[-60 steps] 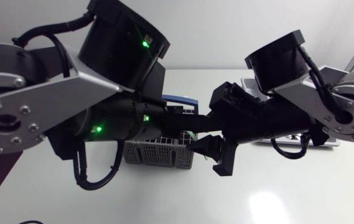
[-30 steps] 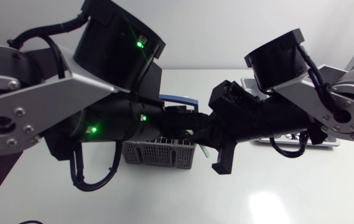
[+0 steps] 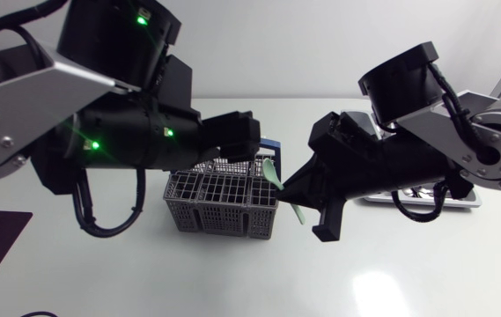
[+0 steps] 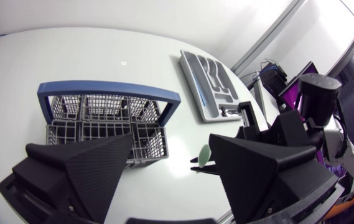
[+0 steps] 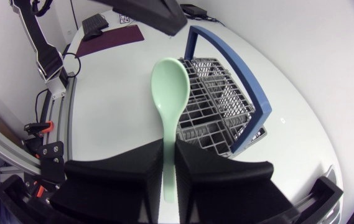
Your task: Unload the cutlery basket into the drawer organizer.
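One spoon, one basket, one organizer

The grey cutlery basket is seen on the white table, its blue handle showing at its 1 o'clock corner. The left gripper is hung over the basket's 12 o'clock edge. At the basket's 3 o'clock side, 1 green spoon is gripped by the right gripper, bowl tilted toward 11 o'clock. Far off at 3 o'clock, the drawer organizer is largely covered by the right arm.
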